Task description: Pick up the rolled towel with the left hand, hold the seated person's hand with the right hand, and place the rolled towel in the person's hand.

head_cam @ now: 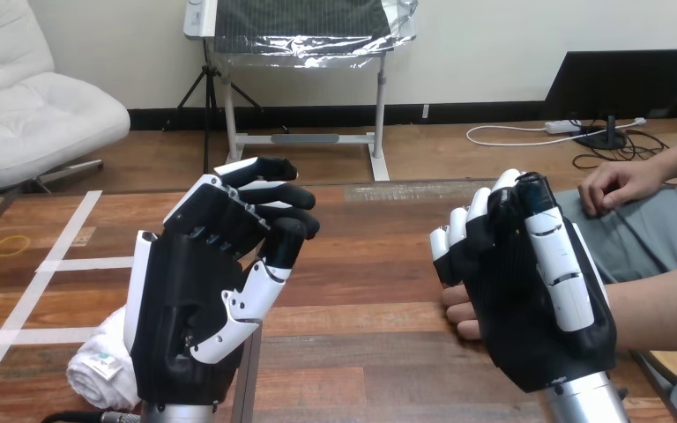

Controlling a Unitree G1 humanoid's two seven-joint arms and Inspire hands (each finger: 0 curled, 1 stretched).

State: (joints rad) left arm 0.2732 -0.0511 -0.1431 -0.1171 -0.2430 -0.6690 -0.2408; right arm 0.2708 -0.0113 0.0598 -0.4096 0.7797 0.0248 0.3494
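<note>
One rolled towel (97, 366) is being left lying on the wooden table (370, 291) at its near left corner, white and on its side. Most of it is being hidden by the left hand (189, 300), which is being held raised in front of it with its fingers curled in toward the thumb and nothing seen between them. Whether that hand is touching the towel cannot be told.

At the right, the right hand (529, 317) is being held over the person's hand (460, 310), of which only a few fingertips are being shown past its left edge. The rest is being covered, so whether it is being gripped cannot be told. The person's forearm (661, 308) is being brought in from the right edge.

A second hand of the person (617, 183) is being kept off the table, well apart at the upper right.

Three strips of white tape (88, 263) and one yellow ring mark (11, 245) are being seen on the table's left part
</note>
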